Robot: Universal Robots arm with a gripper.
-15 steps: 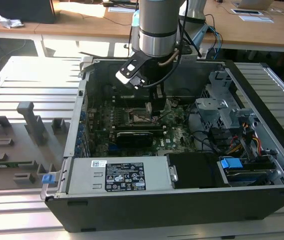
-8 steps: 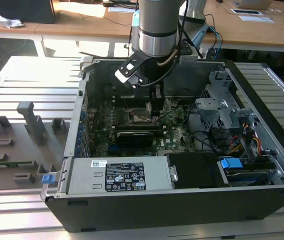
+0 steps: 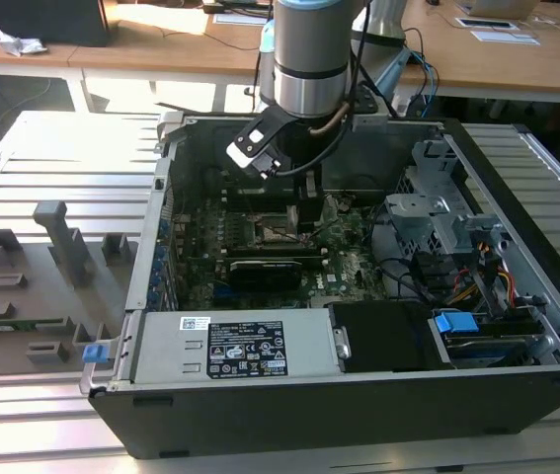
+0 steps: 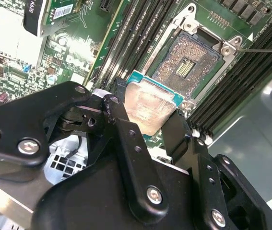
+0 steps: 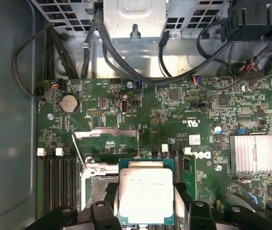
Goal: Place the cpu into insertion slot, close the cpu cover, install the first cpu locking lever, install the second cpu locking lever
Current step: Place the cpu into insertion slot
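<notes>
tool (image 4: 148,108) clamps cpu (image 4: 151,101) | insertion slot (image 4: 188,61) near, pin grid exposed

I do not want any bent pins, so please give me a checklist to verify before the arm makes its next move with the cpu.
1. Grip on the cpu: ok; the gripper holds it by two opposite edges.
2. Insertion slot uncovered: ok; it lies open and bare.
3. Cpu cover out of the way: ok; it appears swung open in the first wrist view.
4. Cpu centred over the slot: not ok; the second wrist view shows it off to one side.
5. Cpu orientation matching the slot: cannot tell.
</notes>
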